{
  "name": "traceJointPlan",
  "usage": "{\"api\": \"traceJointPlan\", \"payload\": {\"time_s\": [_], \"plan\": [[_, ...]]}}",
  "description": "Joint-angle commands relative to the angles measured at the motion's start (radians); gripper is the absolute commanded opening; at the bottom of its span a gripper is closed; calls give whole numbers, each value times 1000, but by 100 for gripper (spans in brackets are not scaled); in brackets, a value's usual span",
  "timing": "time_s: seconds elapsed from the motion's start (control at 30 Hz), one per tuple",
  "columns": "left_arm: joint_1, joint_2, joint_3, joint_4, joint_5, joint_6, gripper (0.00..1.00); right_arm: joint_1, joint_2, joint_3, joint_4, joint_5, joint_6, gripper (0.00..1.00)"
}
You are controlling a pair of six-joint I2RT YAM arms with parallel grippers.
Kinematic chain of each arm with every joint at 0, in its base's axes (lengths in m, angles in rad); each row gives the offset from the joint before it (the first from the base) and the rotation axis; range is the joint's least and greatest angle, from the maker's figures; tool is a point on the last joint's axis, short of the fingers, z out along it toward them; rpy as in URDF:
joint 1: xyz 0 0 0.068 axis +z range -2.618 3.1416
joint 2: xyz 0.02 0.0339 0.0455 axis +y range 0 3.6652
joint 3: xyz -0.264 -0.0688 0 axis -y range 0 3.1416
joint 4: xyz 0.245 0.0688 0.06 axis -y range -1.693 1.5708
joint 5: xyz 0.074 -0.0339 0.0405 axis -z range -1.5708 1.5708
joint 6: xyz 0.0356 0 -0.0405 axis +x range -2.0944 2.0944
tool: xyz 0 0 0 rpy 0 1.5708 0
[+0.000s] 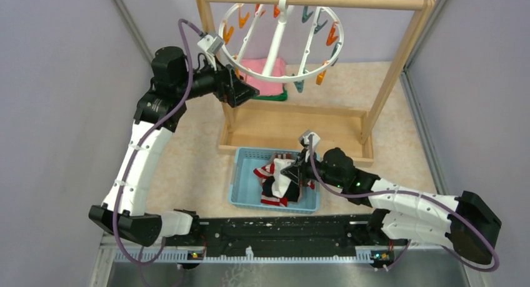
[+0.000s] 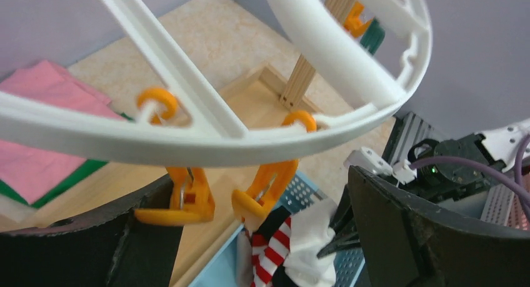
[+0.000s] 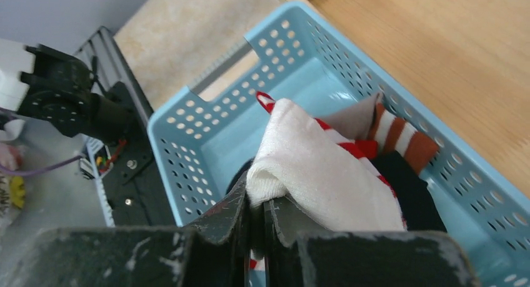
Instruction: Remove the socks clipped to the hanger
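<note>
The white ring hanger [image 1: 279, 30] hangs from the wooden rack with orange and teal clips around its rim; I see no sock on it. Its rim [image 2: 187, 143] and two empty orange clips [image 2: 184, 196] fill the left wrist view. My left gripper [image 1: 247, 90] is open and empty, just below the ring's near-left rim, and it also shows in the left wrist view [image 2: 262, 237]. My right gripper [image 3: 256, 206] is shut on a white sock [image 3: 319, 168] over the blue basket [image 3: 187, 149]. Red-and-white striped [image 1: 269, 171], black [image 1: 275, 188] and grey brown-cuffed [image 3: 400, 134] socks lie in the basket.
The wooden rack frame [image 1: 390, 80] stands at the back, its base board just behind the basket [image 1: 247, 156]. A folded pink-and-green cloth [image 1: 256, 67] lies behind the hanger. Grey walls close in left and right. The arm bases sit on a black rail at the near edge.
</note>
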Motion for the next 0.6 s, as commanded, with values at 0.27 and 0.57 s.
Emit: {"api": "traceJointPlan", "payload": {"time_s": [0.27, 0.57], "plan": [[121, -49, -42, -496, 0, 387, 99, 88, 208, 100, -193, 80, 25, 32], [276, -79, -140, -466, -33, 448, 99, 96, 157, 249, -565, 198, 102, 99]]}}
